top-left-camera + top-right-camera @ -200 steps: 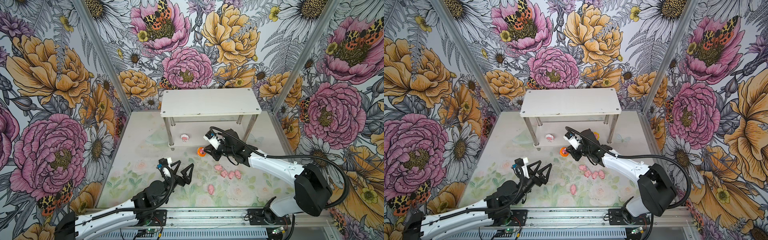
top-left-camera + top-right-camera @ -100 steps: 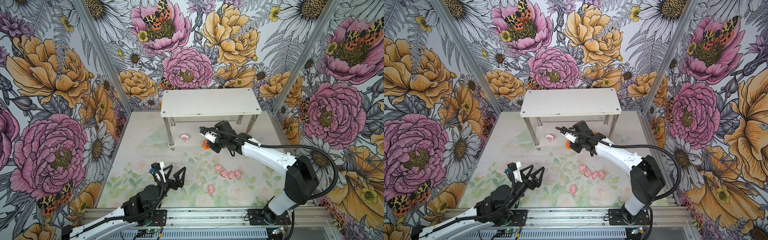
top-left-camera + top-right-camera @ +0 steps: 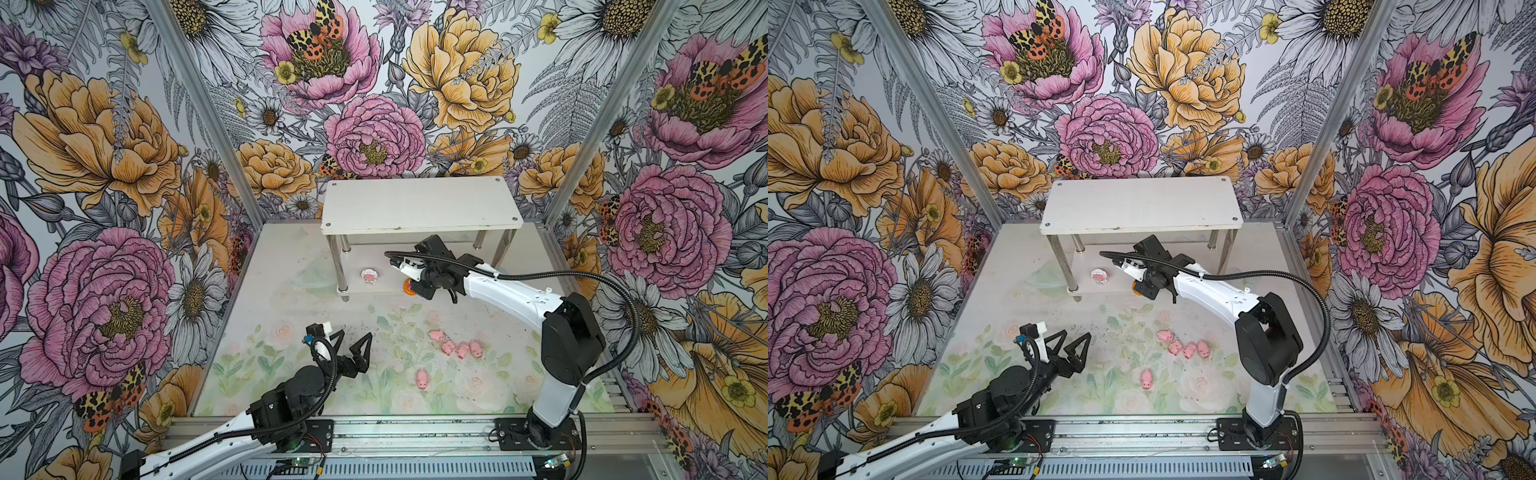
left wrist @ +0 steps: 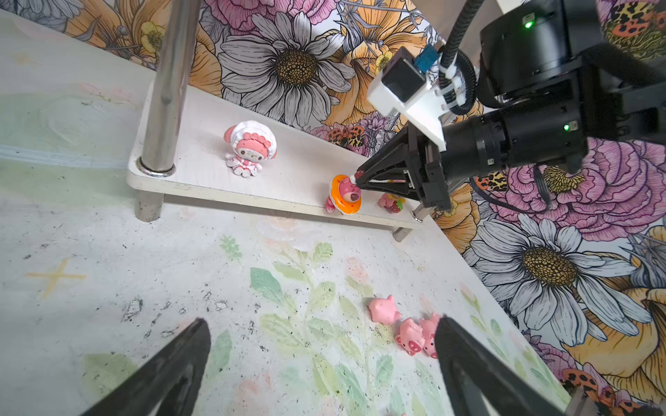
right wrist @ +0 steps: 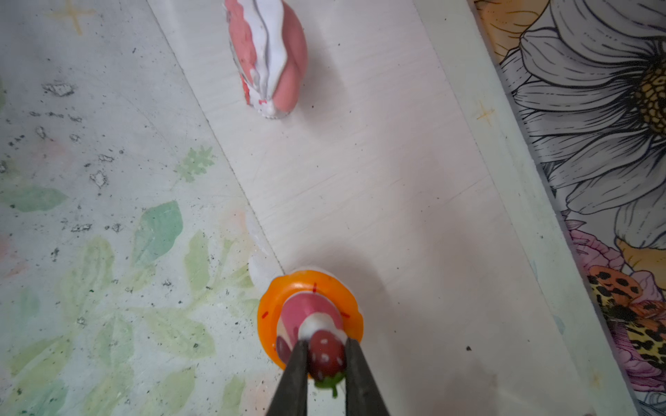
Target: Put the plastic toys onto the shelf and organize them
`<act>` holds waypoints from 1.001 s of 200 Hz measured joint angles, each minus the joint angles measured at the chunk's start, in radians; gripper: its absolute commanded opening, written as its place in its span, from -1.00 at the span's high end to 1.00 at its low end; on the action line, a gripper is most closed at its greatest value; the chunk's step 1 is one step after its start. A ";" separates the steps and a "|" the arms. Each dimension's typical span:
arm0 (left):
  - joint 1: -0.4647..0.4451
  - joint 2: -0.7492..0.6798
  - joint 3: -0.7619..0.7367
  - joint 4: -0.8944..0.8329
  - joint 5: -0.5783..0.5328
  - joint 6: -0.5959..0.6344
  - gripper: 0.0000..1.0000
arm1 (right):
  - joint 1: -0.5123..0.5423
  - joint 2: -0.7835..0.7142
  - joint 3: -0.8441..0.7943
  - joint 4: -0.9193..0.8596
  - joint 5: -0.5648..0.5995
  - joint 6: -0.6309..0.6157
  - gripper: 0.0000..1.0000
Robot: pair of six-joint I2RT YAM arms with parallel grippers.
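The white shelf [image 3: 419,203] stands at the back on metal legs. My right gripper [image 5: 326,347] is shut on the strawberry top of the orange-rimmed toy [image 5: 310,313], which sits at the front edge of the lower tier [image 4: 288,180]. A white-rimmed toy [image 3: 369,275] stands further left on that tier. Another small pink toy [image 4: 392,202] sits behind the right gripper [image 4: 358,180]. Several pink pigs [image 3: 455,348] cluster on the floor, and one pig [image 3: 422,378] lies apart nearer the front. My left gripper [image 3: 351,332] hovers open over the floor, left of the pigs.
The shelf's front left leg [image 4: 162,83] rises near the white-rimmed toy. Flowered walls [image 3: 124,249] close in three sides. A metal rail [image 3: 415,432] runs along the front. The right arm [image 3: 511,299] stretches over the floor behind the pigs.
My right gripper has carried the orange-rimmed toy from the floor in front of the shelf back to the lower tier's front edge. The left arm shifted slightly and stayed open.
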 measured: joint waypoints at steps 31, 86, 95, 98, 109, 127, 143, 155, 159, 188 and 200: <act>0.007 -0.010 0.000 -0.001 0.000 -0.008 -0.97 | -0.005 0.002 0.003 -0.003 -0.001 -0.005 1.00; 0.022 -0.010 -0.001 -0.001 0.000 -0.011 -0.97 | -0.028 0.020 0.026 -0.004 0.000 -0.010 1.00; 0.022 -0.010 -0.002 -0.001 0.000 -0.011 -0.97 | -0.028 0.021 0.027 -0.005 -0.001 -0.012 1.00; 0.022 -0.010 -0.003 0.000 0.001 -0.011 -0.97 | -0.028 0.021 0.027 -0.005 -0.002 -0.012 1.00; 0.022 -0.010 -0.006 -0.001 0.001 -0.015 -0.97 | -0.030 0.021 0.027 -0.004 -0.004 -0.012 1.00; 0.024 -0.010 -0.011 -0.002 0.001 -0.018 -0.97 | -0.030 0.022 0.027 -0.002 -0.007 -0.012 1.00; 0.027 -0.010 -0.012 -0.003 0.001 -0.018 -0.97 | -0.030 0.023 0.027 0.000 -0.008 -0.012 1.00; 0.027 -0.010 -0.012 -0.003 0.001 -0.018 -0.97 | -0.030 0.023 0.027 0.002 -0.008 -0.012 1.00; 0.027 -0.010 -0.012 -0.003 0.001 -0.018 -0.97 | -0.030 0.023 0.027 0.002 -0.008 -0.012 1.00; 0.027 -0.010 -0.012 -0.003 0.001 -0.018 -0.97 | -0.031 0.023 0.022 0.015 -0.007 -0.012 1.00; 0.027 -0.010 -0.012 -0.003 0.001 -0.018 -0.97 | -0.034 0.023 0.016 0.031 -0.008 -0.012 1.00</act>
